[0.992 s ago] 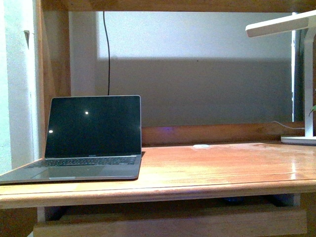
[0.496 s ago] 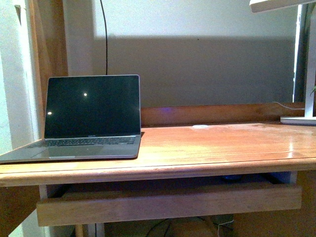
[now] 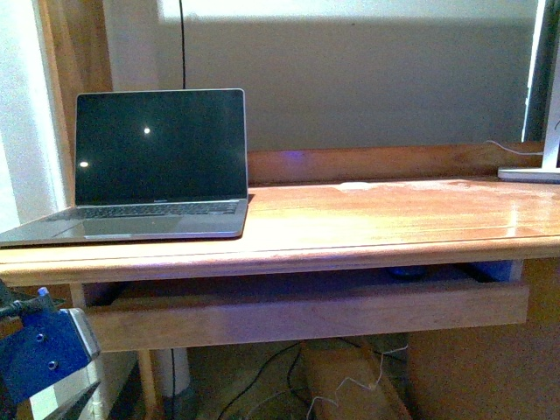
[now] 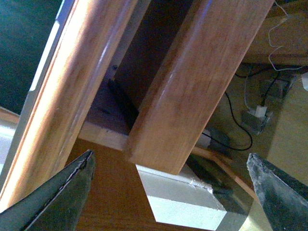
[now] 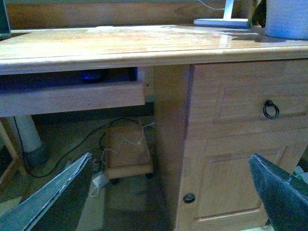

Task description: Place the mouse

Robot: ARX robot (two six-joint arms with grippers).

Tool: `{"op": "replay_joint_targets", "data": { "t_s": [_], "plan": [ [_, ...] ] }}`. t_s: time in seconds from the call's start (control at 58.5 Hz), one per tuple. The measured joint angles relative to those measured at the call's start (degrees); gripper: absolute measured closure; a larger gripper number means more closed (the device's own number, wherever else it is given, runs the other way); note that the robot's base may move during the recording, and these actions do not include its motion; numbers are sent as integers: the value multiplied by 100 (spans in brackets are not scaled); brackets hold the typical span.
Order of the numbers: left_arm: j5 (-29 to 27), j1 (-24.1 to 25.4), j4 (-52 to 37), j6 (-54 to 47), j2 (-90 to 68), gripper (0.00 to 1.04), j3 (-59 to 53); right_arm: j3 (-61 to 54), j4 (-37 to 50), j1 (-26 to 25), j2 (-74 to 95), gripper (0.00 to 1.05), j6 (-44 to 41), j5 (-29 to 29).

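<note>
The mouse is a small dark oval lying in the pull-out tray under the desktop, only its top showing over the tray's front board. The right wrist view shows the mouse in the tray's shadow, far beyond my right gripper, which is open and empty in front of the desk's cabinet. My left gripper is open and empty, low by the tray's left end and the desk edge. The left arm's blue wrist part shows at the bottom left of the front view.
An open laptop sits on the desk's left. A lamp base stands at the far right. Below are a drawer and cabinet door, a small wheeled wooden box and loose cables.
The front view has sunk, so the desk sits higher in frame and the tray and floor show. The left arm's blue part has come into view at the bottom left.
</note>
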State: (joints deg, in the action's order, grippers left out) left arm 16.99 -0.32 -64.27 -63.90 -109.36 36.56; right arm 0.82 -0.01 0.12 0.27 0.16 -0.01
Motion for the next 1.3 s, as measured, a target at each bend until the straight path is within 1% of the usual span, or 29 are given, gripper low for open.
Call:
{"op": "replay_joint_targets", "data": {
  "t_s": [0.239, 0.445, 0.735, 0.821, 1.06, 1.197, 1.3],
  "plan": [
    [144, -144, -188, -474, -584, 8, 553, 0, 0, 0, 0, 7, 0, 0],
    [188, -262, -114, -940, -1010, 8, 905, 0, 0, 0, 0, 7, 0, 0],
    [186, -208, -166, -1530, -1386, 8, 1274, 0, 0, 0, 0, 7, 0, 0],
    [162, -155, -57, -1635, -1425, 8, 1379, 0, 0, 0, 0, 7, 0, 0],
    [52, -31, 743, -1923, -1318, 8, 1578, 0, 0, 0, 0, 7, 0, 0],
    [-249, -31, 1915, -1917, -940, 8, 1622, 0, 0, 0, 0, 7, 0, -2],
    [-310, -42, 2846, -1792, -627, 8, 1648, 0, 0, 0, 0, 7, 0, 0]
  ]
}}
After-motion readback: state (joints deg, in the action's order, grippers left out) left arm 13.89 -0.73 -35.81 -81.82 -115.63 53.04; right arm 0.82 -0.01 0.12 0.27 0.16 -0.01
